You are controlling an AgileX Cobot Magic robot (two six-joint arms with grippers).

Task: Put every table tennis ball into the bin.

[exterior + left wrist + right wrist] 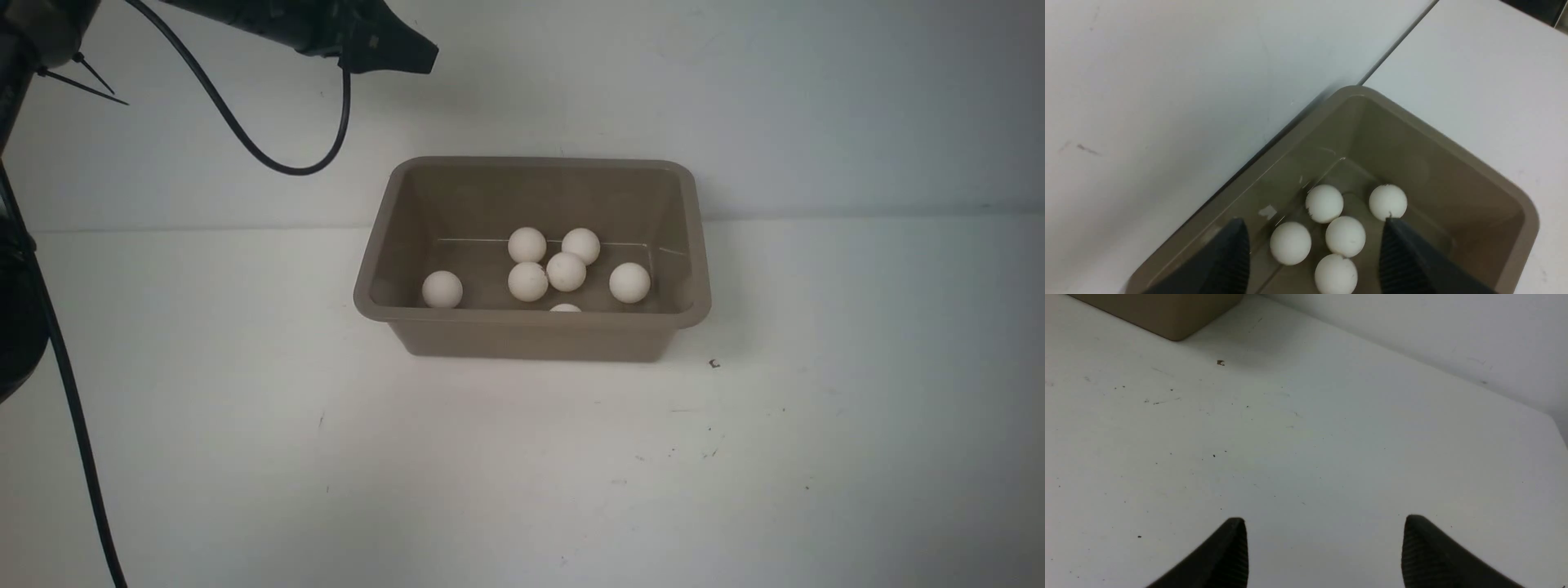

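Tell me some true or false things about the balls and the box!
1. Every ball you can see is inside the box. True.
2. One ball is lying on the table beside the box. False: the table around it shows no balls.
3. The left gripper is holding a ball. False: its fingers are apart above the box, with nothing between them.
4. The right gripper is over bare table, empty. True.
5. The box is tipped on its side. False: it stands upright.

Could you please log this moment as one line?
left gripper: open, empty, above bin | right gripper: open, empty | table tennis balls: seven in bin
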